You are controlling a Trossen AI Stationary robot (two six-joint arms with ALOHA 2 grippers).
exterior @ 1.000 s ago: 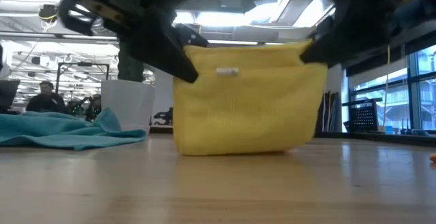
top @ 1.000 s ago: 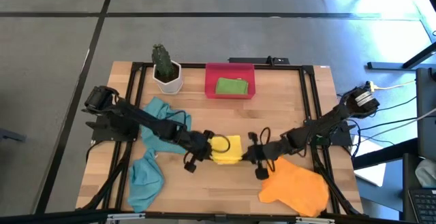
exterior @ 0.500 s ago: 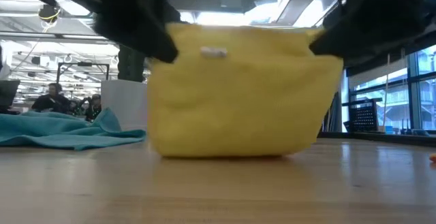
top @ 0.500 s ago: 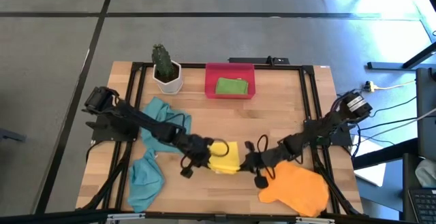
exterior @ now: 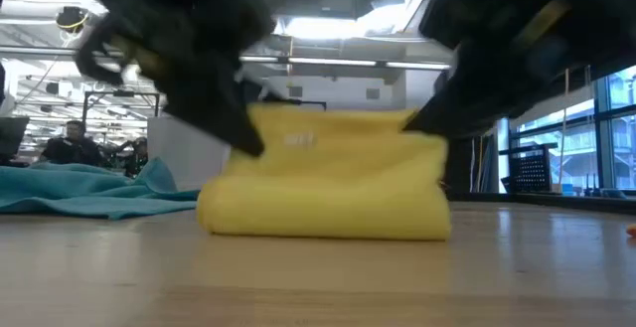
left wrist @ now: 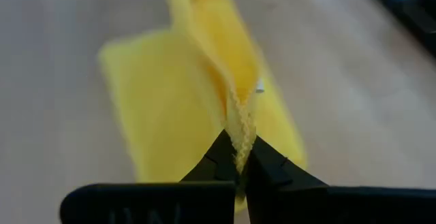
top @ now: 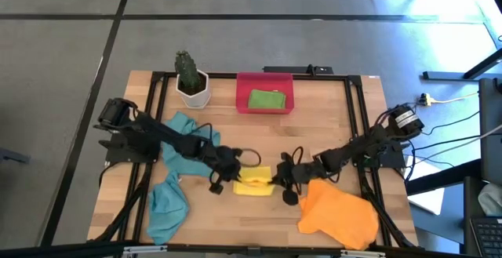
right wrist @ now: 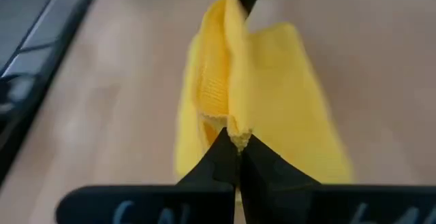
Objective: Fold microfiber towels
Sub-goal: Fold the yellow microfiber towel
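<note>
Bright overhead ceiling light; blurred wrist views, glare top right

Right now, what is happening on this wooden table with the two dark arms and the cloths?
Both arms are folding a soft yellow microfiber towel at the middle of the wooden table. The left gripper and the right gripper are each shut on one end of its upper edge, and its lower part lies doubled on the wood. A teal-blue towel and an orange towel lie unfolded; a green one rests in the red tray.
</note>
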